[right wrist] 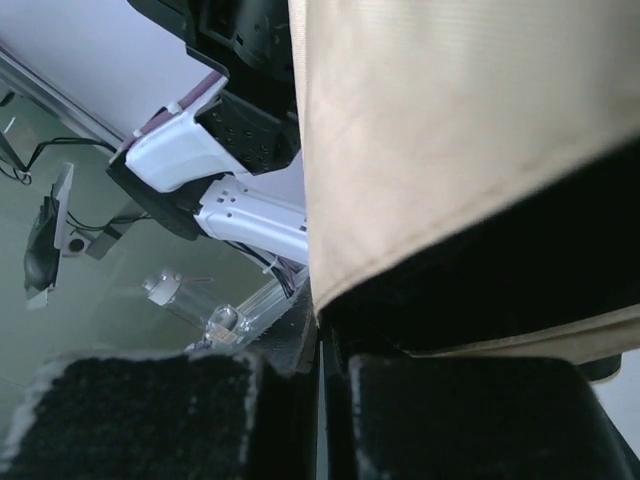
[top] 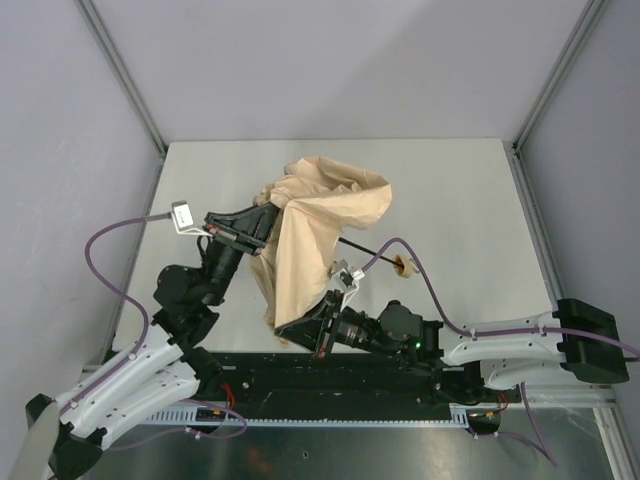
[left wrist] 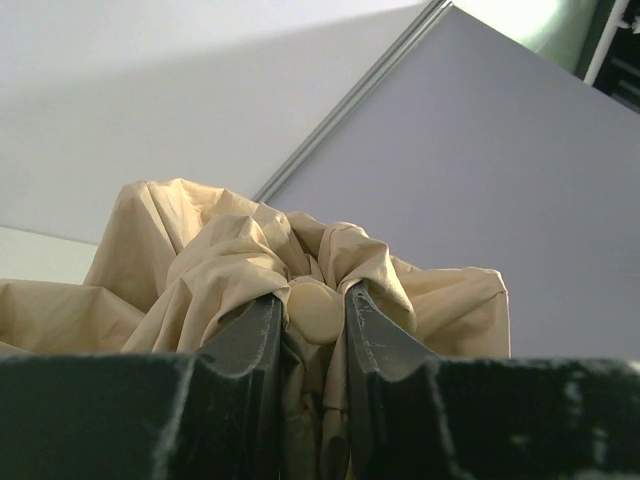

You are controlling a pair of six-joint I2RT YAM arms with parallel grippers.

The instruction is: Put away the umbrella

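Note:
The umbrella (top: 325, 215) is held half collapsed above the white table (top: 450, 190), its shiny tan fabric bunched in folds. Its thin black shaft (top: 365, 248) runs right to the small tan handle (top: 404, 265). My left gripper (top: 268, 224) is shut on the umbrella's top end. In the left wrist view its fingers (left wrist: 262, 325) clamp a round tan cap (left wrist: 318, 310) with gathered fabric (left wrist: 200, 250) around it. My right gripper (top: 292, 327) is at the lower near edge of the fabric. In the right wrist view the cloth (right wrist: 440, 130) hangs right at the nearly closed jaws.
Purple cables (top: 425, 275) loop over the table beside the handle and at the left (top: 110, 240). Grey walls and metal frame posts (top: 125, 75) enclose the table. The left arm's white link (right wrist: 240, 215) shows behind the cloth in the right wrist view.

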